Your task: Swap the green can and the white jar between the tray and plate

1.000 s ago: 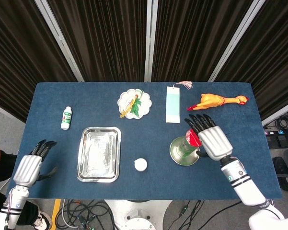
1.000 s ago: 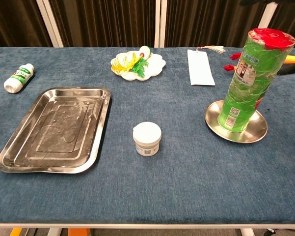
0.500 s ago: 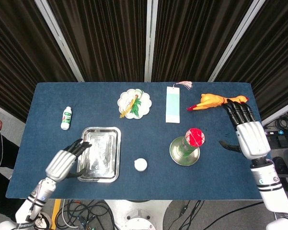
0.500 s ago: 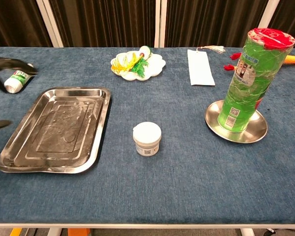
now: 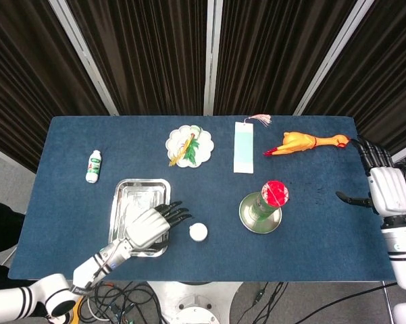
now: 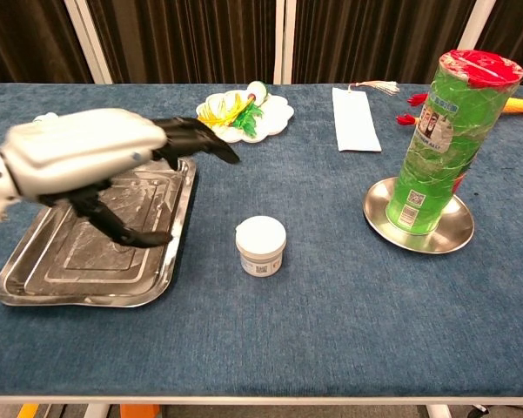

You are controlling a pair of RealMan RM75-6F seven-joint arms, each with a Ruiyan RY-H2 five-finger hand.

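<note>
Left hand: the left hand (image 6: 78, 165) sweeps in over the tray (image 6: 35, 279), fingers spread and holding nothing, where half a second ago it hovered at the tray's outer edge; its fingertips (image 5: 179, 210) now point at the white jar (image 6: 261, 246), just beside it but not touching.
White jar: it stands on the bare tabletop (image 6: 331, 331) between tray and plate (image 6: 444, 237), on neither, unmoved over the last second.
Green can: the green can (image 6: 441, 144), red-lidded, stands upright on the plate, exactly as it stood a second ago.
Right hand: the right hand (image 5: 386, 187), which sat against the can a second ago, has pulled away to the tabletop's far right edge, fingers apart and empty.
Reading: the work appears to pass from right arm to left, with the jar the likely next pick; neither swap is finished yet.
Far side: a small bottle (image 5: 93, 166), flower dish (image 5: 190, 145), bookmark (image 5: 244, 147) and rubber chicken (image 5: 304, 142) lie untouched.
</note>
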